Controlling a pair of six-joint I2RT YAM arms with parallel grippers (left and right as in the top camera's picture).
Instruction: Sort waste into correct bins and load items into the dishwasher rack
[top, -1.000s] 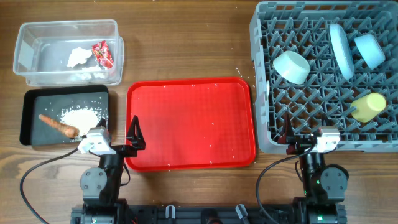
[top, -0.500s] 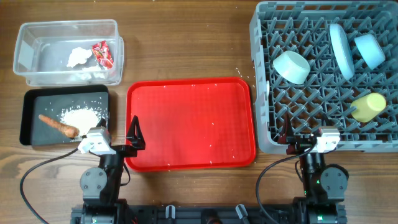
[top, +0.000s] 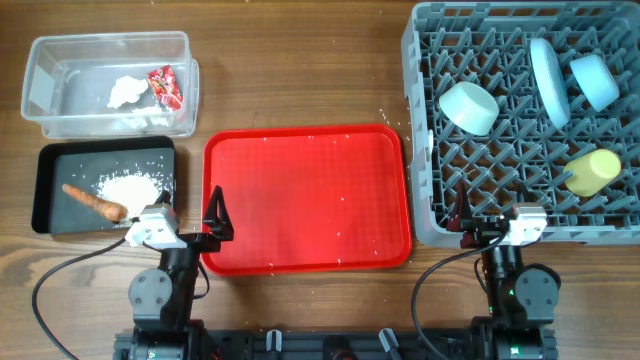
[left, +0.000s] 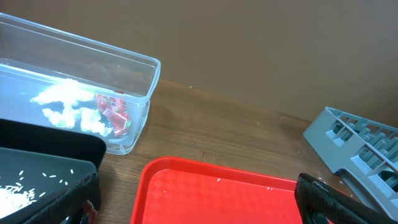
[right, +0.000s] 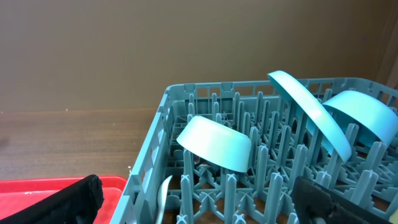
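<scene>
The clear tub holds the white tissue and red wrapper. The black tray holds the carrot stick and rice. The grey rack holds the pale bowl, blue plate, blue bowl and yellow cup. The white spoon stands inside the rack's left wall. My left gripper is open and empty between the black tray and red tray. My right gripper is open and empty at the rack's front edge.
The red serving tray lies in the middle with a few scattered rice grains on it. Loose grains also dot the wood near the rack's left side. The tub and black tray show in the left wrist view.
</scene>
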